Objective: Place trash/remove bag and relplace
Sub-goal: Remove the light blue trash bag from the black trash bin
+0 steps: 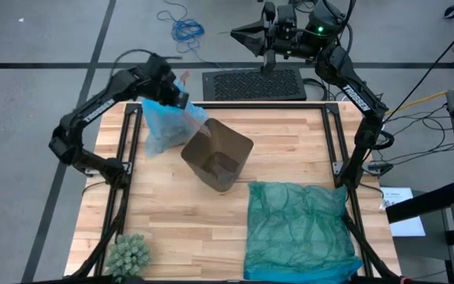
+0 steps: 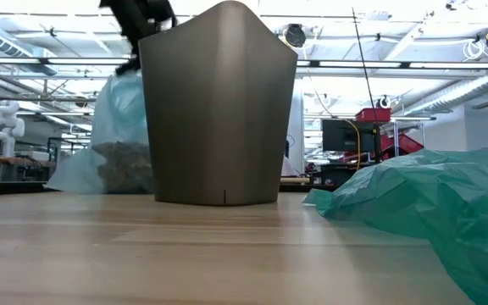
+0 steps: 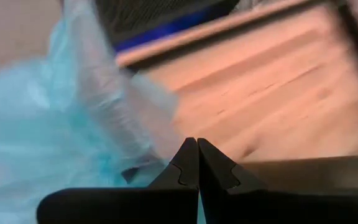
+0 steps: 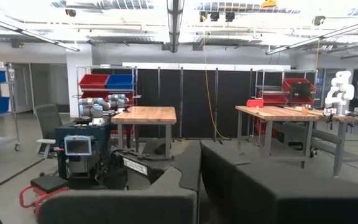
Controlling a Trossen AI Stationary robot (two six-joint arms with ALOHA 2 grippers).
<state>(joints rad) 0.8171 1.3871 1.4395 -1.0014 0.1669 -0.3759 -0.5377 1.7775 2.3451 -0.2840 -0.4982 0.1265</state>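
Two arms in the high view: left hand (image 1: 181, 99) near the counter's (image 1: 290, 158) far left corner, pinching the bag's (image 1: 162, 126) top beside the tan bin (image 1: 217, 155); right hand (image 1: 268, 39) parked beyond the far edge, shut, holding nothing. Low view: bag rests on the counter left of the bin, brown trash (image 2: 125, 167) lumped at its bottom. Left wrist view: fingers (image 3: 188, 163) pressed together on blue film. Judgement: lift straight and slowly so the thin film won't tear, clear the bin, then fetch the teal bag (image 1: 299, 229).

Bin (image 2: 219, 106) apparently hides part of the bag (image 2: 113, 127).
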